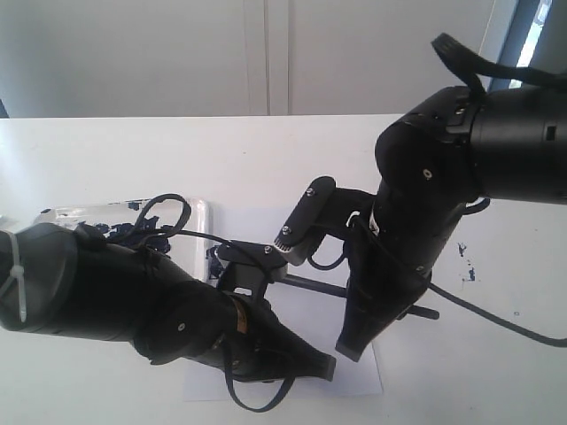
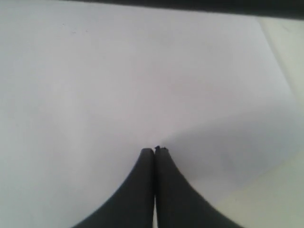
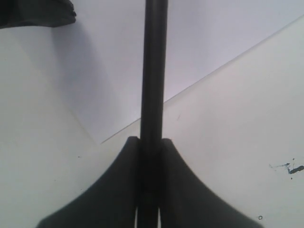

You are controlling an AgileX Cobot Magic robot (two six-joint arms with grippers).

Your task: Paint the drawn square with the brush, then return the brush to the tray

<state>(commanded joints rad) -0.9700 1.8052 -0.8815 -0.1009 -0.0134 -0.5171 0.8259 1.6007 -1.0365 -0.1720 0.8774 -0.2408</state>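
Closest to me is the near edge of the paper (image 1: 292, 385), and the left claw (image 1: 323, 365) is parked right on it. In the left wrist view that claw (image 2: 154, 149) is pinched fully together with nothing in it, just plain white sheet ahead of it.

Just beside it, the right claw (image 1: 350, 350) points down at the sheet near the paper's right edge. The right wrist view shows this claw (image 3: 151, 140) clamped narrow on the shaft of the brush (image 3: 154, 71). The stick runs straight out between the fingers and over a corner of the paper (image 3: 109, 57).

From where I'm standing the brush (image 1: 314, 285) lies nearly level just behind both claws, with one end poking out past the right arm. Its tip end shows beside the tray.

Can't pick out the drawn square, since the arms cover the middle of the sheet.

Further back on the left sits the tray (image 1: 202, 217), mostly hidden by the left arm and right next to the brush's tip end, with navy blotches showing.

Room-wise, the table (image 1: 478, 372) is bare to the right of the paper apart from a few paint specks (image 1: 465, 266). There's also a wide open strip behind, running to the wall (image 1: 133, 53).
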